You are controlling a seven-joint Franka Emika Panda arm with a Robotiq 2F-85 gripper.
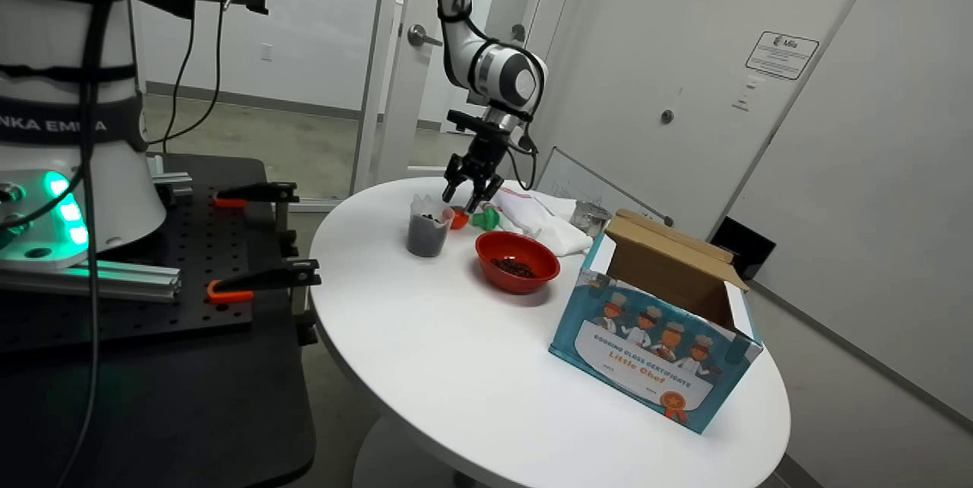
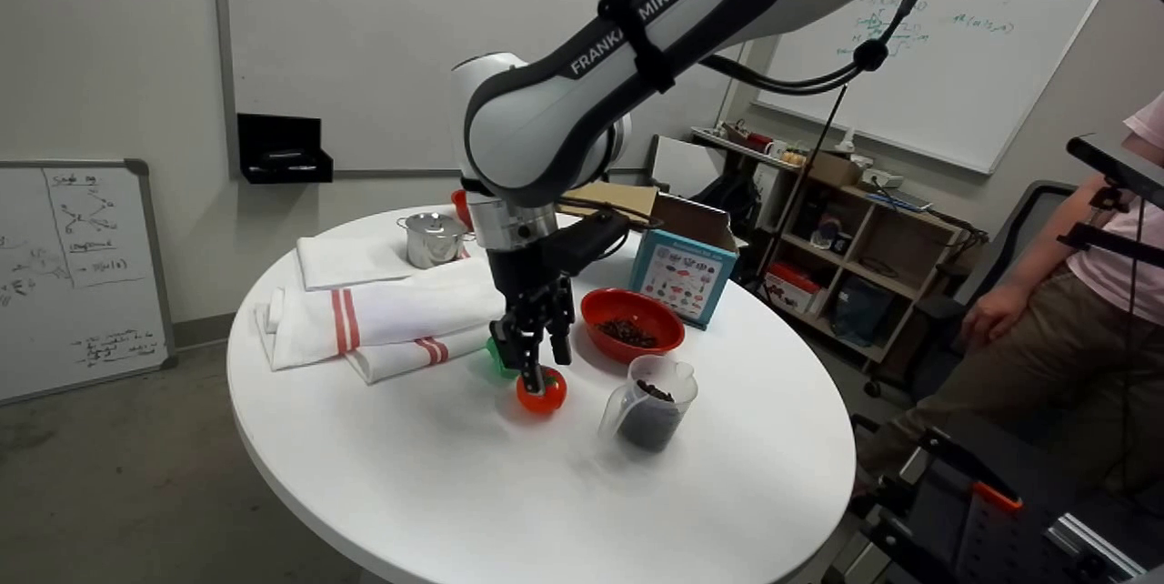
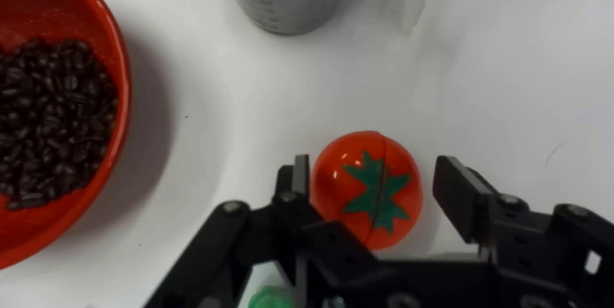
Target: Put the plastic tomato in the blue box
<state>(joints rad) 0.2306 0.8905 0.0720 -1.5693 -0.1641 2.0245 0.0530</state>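
Got my empty gripper (image 3: 371,178) parted wider than the tomato (image 3: 367,188), which sits on the desk (image 2: 436,475) between the jaws, closer to the left one in wrist view; I'd centre first

The blue box (image 1: 660,327) reads "COOKING CLASS Little Chef", the arm (image 2: 587,102) "FRANKA".

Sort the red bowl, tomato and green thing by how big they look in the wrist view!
1. Red bowl, though cut off
2. Tomato
3. Green thing; only a bit shows
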